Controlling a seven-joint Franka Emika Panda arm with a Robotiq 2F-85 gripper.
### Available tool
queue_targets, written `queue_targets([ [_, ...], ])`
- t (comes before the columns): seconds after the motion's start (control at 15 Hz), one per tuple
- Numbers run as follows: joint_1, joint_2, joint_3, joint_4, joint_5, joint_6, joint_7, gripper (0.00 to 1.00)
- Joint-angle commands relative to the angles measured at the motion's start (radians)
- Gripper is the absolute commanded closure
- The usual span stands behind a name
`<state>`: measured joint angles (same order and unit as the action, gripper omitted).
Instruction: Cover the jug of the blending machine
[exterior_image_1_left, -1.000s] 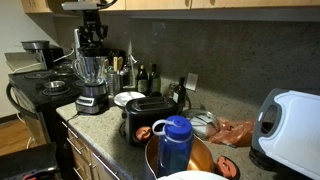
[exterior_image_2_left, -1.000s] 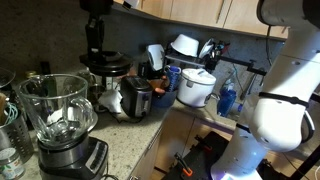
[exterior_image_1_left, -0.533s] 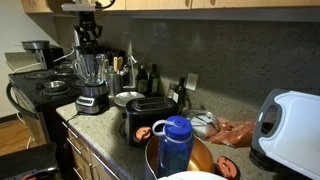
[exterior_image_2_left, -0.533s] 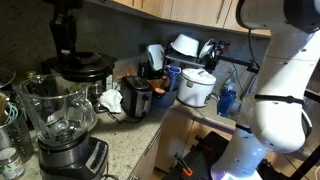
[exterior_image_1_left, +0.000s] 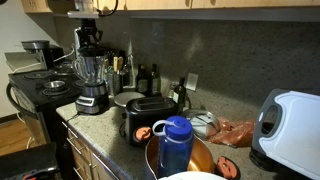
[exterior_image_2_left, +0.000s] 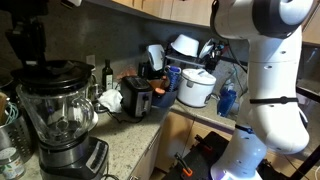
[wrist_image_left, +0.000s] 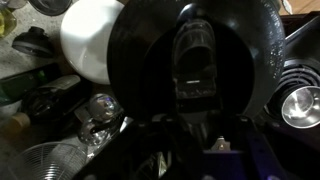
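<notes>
The blending machine stands on the counter, with a black base (exterior_image_1_left: 92, 102) (exterior_image_2_left: 76, 160) and the clear jug (exterior_image_1_left: 90, 70) (exterior_image_2_left: 55, 115) on it. My gripper (exterior_image_1_left: 88, 42) (exterior_image_2_left: 28, 52) is straight above the jug, shut on a round black lid (exterior_image_2_left: 55, 73). The lid is just above the jug's rim. It is not yet pressed in. In the wrist view the black lid (wrist_image_left: 190, 50) fills most of the picture. My fingers (wrist_image_left: 195, 135) are dark shapes below it.
A black toaster (exterior_image_1_left: 150, 118) (exterior_image_2_left: 135, 97) stands close beside the blender. A blue-capped bottle (exterior_image_1_left: 175, 145) and an orange bowl are near one camera. Bottles (exterior_image_1_left: 145, 78) line the wall, a stove (exterior_image_1_left: 40, 88) is beside the blender, a white cooker (exterior_image_2_left: 197, 87) stands further along, and cabinets hang overhead.
My gripper has carried the black lid sideways from beside the jug to over it and lowered it to just above the jug's mouth.
</notes>
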<state>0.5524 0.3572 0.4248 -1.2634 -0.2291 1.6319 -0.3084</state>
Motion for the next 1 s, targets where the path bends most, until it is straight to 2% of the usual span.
queue_targets([
  [0.0,0.055,0.082,-0.018,0.153,-0.023,-0.074,-0.007,0.83],
  [0.4,0.076,0.123,-0.065,0.243,-0.01,-0.124,-0.013,0.83],
  [0.93,0.035,0.116,-0.061,0.227,0.002,-0.113,-0.014,0.83],
])
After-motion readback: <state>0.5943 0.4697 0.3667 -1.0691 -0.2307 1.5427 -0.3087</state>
